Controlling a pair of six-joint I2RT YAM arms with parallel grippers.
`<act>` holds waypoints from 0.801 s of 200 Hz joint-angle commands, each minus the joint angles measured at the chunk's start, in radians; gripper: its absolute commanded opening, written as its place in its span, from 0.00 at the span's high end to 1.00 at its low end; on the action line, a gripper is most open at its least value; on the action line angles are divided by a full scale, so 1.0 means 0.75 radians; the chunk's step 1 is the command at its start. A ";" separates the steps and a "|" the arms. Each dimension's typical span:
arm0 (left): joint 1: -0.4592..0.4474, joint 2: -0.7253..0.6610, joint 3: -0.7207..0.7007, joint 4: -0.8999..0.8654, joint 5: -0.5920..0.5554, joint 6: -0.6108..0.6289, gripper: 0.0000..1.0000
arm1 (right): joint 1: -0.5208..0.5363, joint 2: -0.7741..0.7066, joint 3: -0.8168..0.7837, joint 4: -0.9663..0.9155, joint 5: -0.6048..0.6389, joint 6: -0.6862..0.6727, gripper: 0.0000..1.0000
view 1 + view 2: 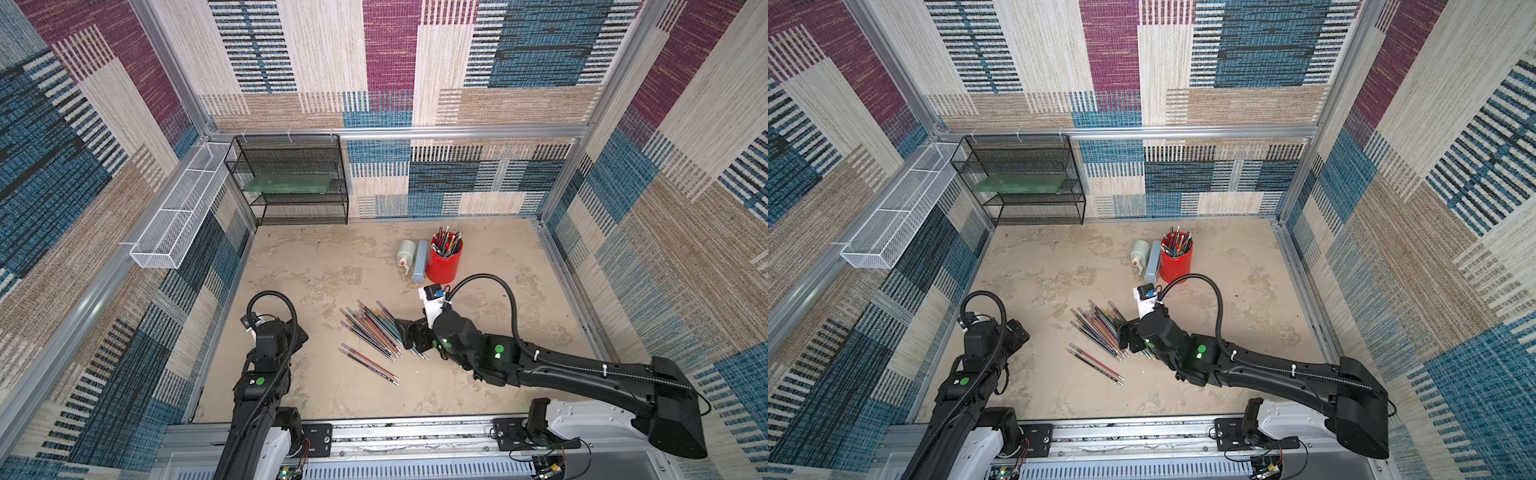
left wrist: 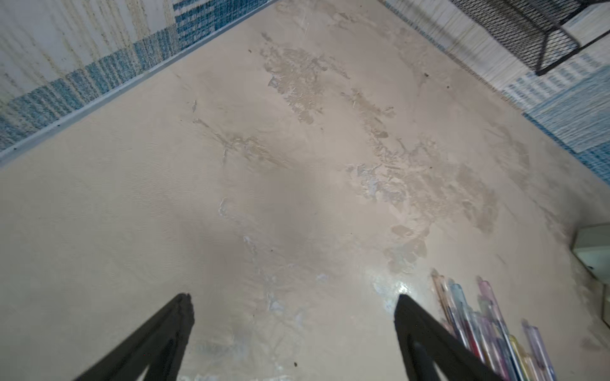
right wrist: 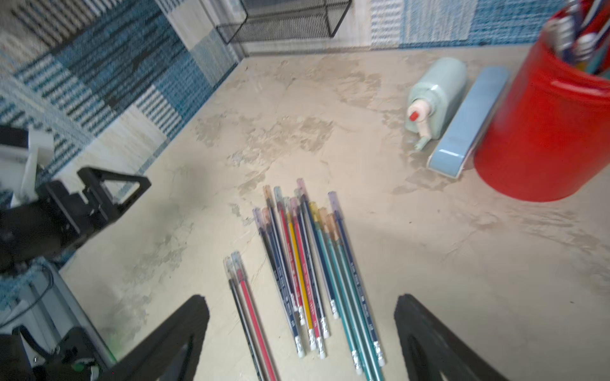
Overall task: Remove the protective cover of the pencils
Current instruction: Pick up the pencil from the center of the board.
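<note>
Right wrist view: the right end effector [image 3: 299,297] hovers, jaws spread wide and holding nothing, over the thin glossy multicoloured pencils [image 3: 313,270] lying mid beige tabletop [image 3: 462,250]. The left end effector [image 2: 293,296], equally spread and empty, faces bare surface near the left edge.

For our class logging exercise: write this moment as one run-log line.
left jaws: open, empty | right jaws: open, empty, near pencils | pencils: loose on table, covers on
</note>
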 commanded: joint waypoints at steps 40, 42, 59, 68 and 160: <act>0.003 -0.113 -0.041 0.057 0.002 -0.013 0.07 | 0.111 0.173 0.002 -0.001 -0.059 0.018 0.29; 0.003 -0.120 -0.044 0.056 0.002 -0.013 0.07 | 0.115 0.178 0.002 0.000 -0.063 0.017 0.30; 0.003 -0.169 -0.060 0.045 0.000 -0.022 0.07 | 0.138 0.222 0.018 -0.016 -0.099 0.022 0.38; 0.003 -0.170 -0.060 0.043 0.000 -0.025 0.08 | 0.154 0.245 0.028 -0.023 -0.108 0.026 0.39; 0.003 -0.070 -0.028 0.055 0.022 -0.021 0.13 | 0.327 0.641 0.285 -0.139 -0.137 0.049 0.55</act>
